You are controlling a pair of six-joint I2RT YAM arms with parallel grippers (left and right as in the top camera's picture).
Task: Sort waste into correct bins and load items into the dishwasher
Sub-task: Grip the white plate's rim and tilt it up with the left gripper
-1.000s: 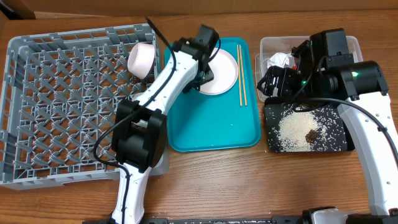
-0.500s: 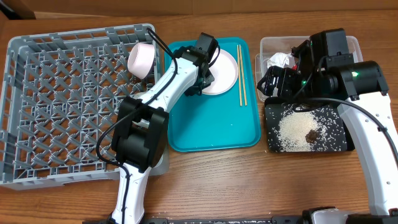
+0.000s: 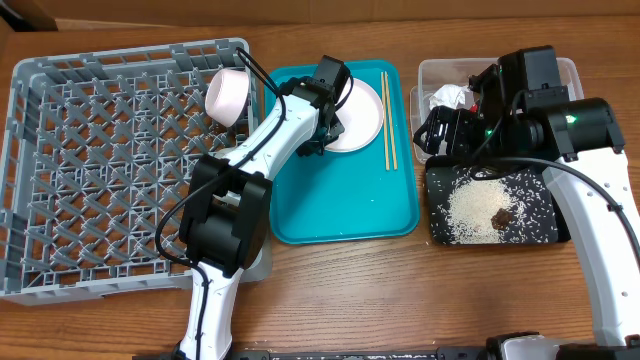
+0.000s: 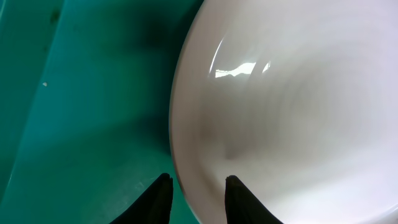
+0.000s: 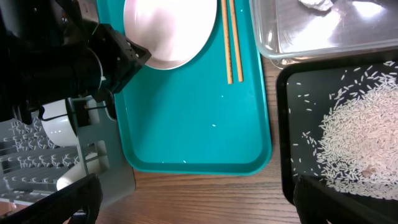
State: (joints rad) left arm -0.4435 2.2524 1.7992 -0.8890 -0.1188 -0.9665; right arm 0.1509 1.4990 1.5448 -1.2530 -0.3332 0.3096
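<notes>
Left fingers (image 4: 155, 202) are still apart around the plate (image 4: 298, 112) at its rack-side rim, one outside the lip and one inside. An edge grip is likely needed on flat ware. The plate is lying on the teal tray (image 3: 340, 200), mid far edge of the desk, with the rack (image 3: 110, 170) at the left edge. Right fingers (image 5: 68, 199) are spread wide, nothing held.

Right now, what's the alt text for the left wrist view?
A white plate fills the right side, lying on a teal tray. At the bottom edge the left tool straddles the plate's rim; it isn't pinching yet.
</notes>
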